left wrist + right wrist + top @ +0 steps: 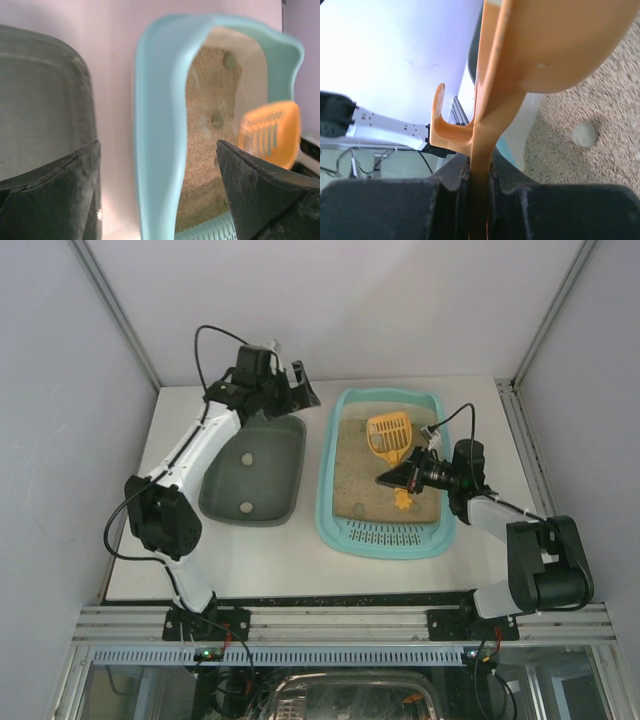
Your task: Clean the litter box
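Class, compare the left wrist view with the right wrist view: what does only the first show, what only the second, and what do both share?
Only left wrist: the slotted grate of the litter box, the open left gripper. Only right wrist: the right gripper shut on the scoop handle, and the handle's hook. Both: the dark grey-green tray, the orange scoop, beige litter, greyish lumps.

I see a white counter (270, 560) boxed in by pale grey walls (340, 300) left, far and right, evenly lit; an aluminium rail (340, 621) runs along its near edge.
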Controlling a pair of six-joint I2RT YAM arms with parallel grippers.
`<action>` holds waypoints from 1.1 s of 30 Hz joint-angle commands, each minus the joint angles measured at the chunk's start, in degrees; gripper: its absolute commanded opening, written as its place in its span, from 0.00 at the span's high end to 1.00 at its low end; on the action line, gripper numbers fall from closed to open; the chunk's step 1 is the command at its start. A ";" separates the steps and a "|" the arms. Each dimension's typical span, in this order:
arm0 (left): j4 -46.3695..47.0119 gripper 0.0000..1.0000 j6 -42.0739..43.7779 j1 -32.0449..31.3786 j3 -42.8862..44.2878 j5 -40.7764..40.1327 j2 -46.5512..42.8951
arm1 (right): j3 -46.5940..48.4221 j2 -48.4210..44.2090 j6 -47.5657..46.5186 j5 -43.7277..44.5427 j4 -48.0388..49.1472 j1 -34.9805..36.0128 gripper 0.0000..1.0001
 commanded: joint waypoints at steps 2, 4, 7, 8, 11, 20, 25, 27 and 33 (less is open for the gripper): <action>-3.92 0.00 6.55 4.20 7.28 0.05 -1.64 | -6.60 -4.31 9.94 0.22 38.02 -0.21 1.00; -4.63 0.00 7.31 5.21 7.24 -0.46 -2.21 | -8.16 -3.18 13.83 0.91 46.83 -0.26 1.00; -5.97 0.00 7.40 6.04 6.22 -0.75 -3.05 | -8.77 2.21 25.98 2.04 62.89 -1.21 1.00; -6.18 0.00 7.67 6.06 5.69 -0.75 -3.41 | -8.74 2.71 26.74 2.24 63.16 -1.33 1.00; -6.35 0.00 8.51 6.02 4.17 -1.01 -4.80 | -8.62 2.06 26.67 1.32 63.09 -0.64 1.00; -2.02 0.00 8.33 6.95 -3.21 0.89 -11.41 | -9.68 -0.83 30.85 1.48 58.39 -0.45 1.00; -1.24 0.00 2.85 13.21 -6.96 13.80 -14.57 | 0.23 -9.87 9.66 3.96 8.02 6.59 1.00; 0.35 0.00 -2.57 17.64 -9.73 20.35 -15.73 | 9.40 -11.94 -3.62 8.61 -14.95 12.12 1.00; 1.69 0.00 -5.66 27.39 -16.41 20.04 -20.56 | 26.83 -7.83 -8.78 13.06 -36.45 20.36 1.00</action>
